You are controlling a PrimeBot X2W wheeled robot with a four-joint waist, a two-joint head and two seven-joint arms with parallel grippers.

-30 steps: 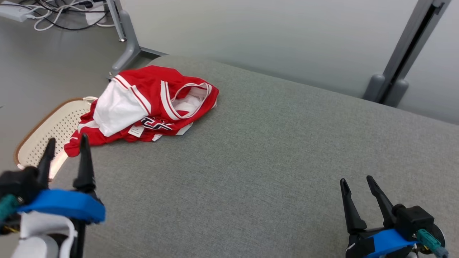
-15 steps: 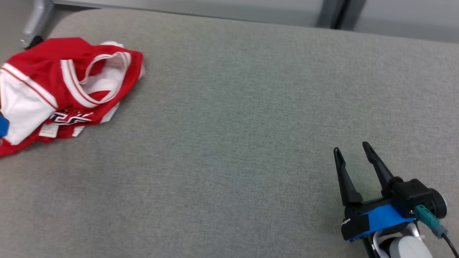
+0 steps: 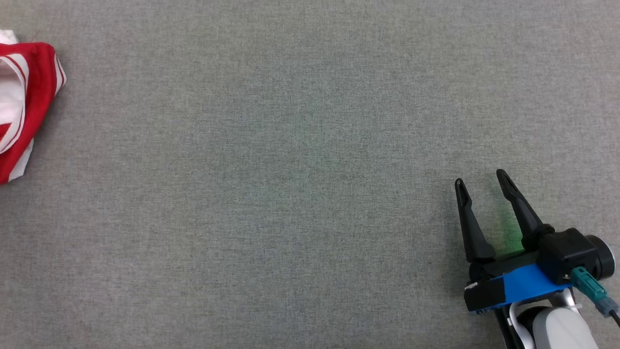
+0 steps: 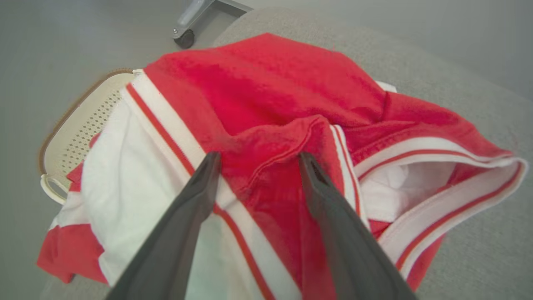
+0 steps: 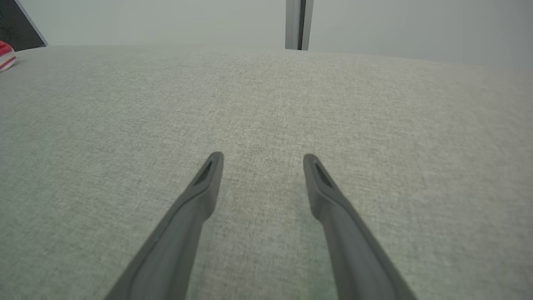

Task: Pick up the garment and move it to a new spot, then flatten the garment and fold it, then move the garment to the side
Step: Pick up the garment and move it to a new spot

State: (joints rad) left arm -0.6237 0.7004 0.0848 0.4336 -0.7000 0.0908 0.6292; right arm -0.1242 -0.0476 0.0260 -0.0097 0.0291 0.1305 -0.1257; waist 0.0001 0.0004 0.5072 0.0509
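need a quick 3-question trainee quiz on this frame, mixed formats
1. True or false: the left gripper is shut on the red and white jersey.
2. The right gripper is over: A) the jersey B) bare grey table C) the floor.
3. What pale perforated thing shows beside the jersey in the left wrist view?

Key:
1. False; its jaws are open, either side of a fold.
2. B
3. The basket.

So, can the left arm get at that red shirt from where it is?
Probably yes. Its left fingers stand open right at the shirt, a raised red fold between them, and nothing lies in the way. Whether they touch the cloth, I cannot tell.
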